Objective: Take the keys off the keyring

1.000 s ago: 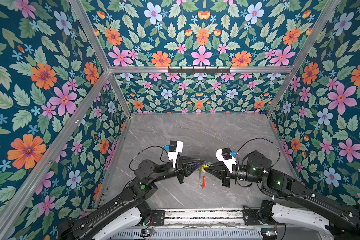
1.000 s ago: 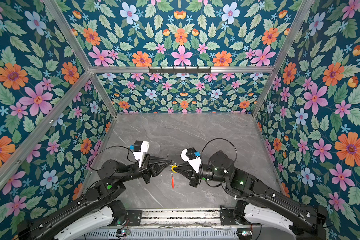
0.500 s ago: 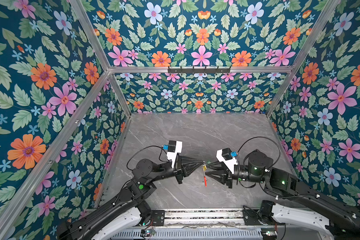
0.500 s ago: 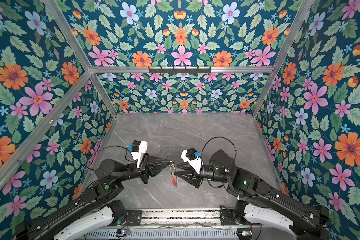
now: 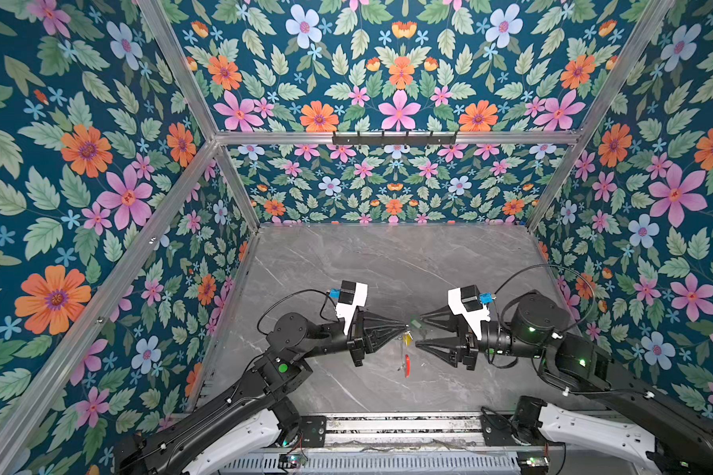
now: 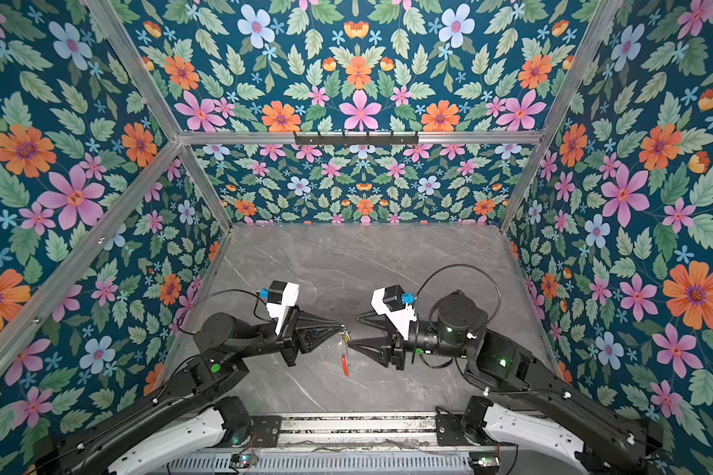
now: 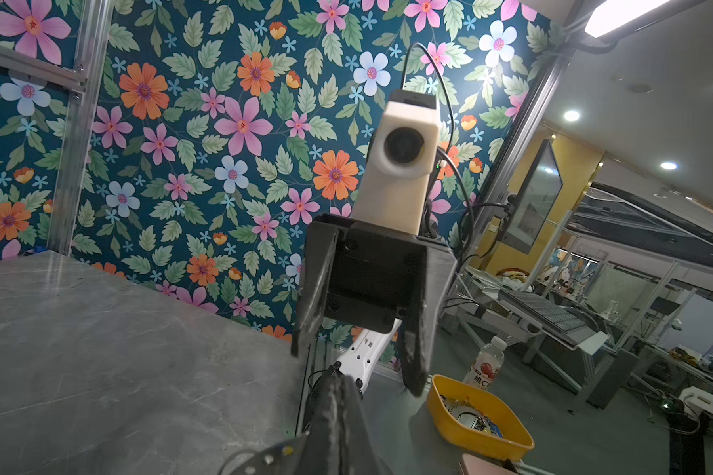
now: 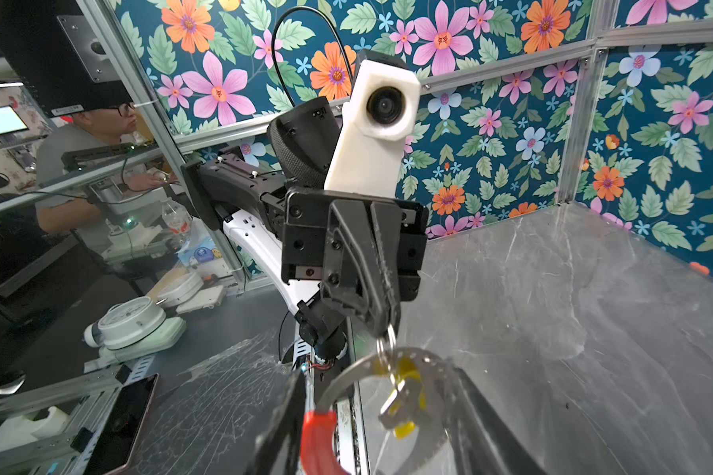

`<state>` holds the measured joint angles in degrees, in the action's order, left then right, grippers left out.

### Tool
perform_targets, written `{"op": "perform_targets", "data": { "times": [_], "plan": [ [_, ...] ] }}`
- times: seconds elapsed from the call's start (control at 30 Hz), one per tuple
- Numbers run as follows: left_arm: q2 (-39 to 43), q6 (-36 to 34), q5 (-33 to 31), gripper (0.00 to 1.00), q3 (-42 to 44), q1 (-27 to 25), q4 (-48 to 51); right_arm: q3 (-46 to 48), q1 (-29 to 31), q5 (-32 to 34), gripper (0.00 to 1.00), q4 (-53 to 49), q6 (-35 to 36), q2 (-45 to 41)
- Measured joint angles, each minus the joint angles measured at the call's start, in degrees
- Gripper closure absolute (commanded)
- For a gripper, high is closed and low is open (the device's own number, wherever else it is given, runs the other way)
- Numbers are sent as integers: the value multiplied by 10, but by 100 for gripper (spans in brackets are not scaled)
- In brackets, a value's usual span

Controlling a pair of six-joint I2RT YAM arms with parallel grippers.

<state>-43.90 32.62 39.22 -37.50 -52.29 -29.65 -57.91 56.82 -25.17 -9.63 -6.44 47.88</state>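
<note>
Above the grey surface (image 5: 387, 267), between the arms, the left tool (image 5: 404, 327) is pressed together on a small split loop (image 8: 384, 343), and the keyring (image 8: 348, 368) dangles from it, red sleeve (image 8: 318, 436) lowest, yellow-tagged key (image 8: 402, 397) alongside. The right tool (image 5: 418, 331) stands spread, gripping nothing (a green blur (image 5: 415, 322) between its jaws may be the other key). Likely light, stiff, slick and free-swinging: best pinch the key's flat tag.

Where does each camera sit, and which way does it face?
Top views: overhead, looking down at the table; both arms, shut left gripper, open right gripper, keyring.
Left wrist: behind its own fingers, facing the right gripper.
Right wrist: behind its own fingers, facing the left gripper pinching the keyring's small loop.
Shared: each wrist view shows the other's camera.
</note>
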Motion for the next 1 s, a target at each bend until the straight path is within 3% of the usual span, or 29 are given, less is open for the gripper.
{"op": "perform_targets", "data": {
  "times": [0.33,0.8,0.93,1.0],
  "plan": [
    [-1,4,5,100,14,0,-32,35,-14,-47,78,58,-46,10],
    [-4,6,7,100,17,0,-44,45,-22,-68,100,68,-71,15],
    [-7,9,8,100,17,0,-48,37,-23,-68,100,55,-71,15],
    [-6,14,7,85,17,0,-46,29,-23,-68,100,40,-73,15]
  ]
}}
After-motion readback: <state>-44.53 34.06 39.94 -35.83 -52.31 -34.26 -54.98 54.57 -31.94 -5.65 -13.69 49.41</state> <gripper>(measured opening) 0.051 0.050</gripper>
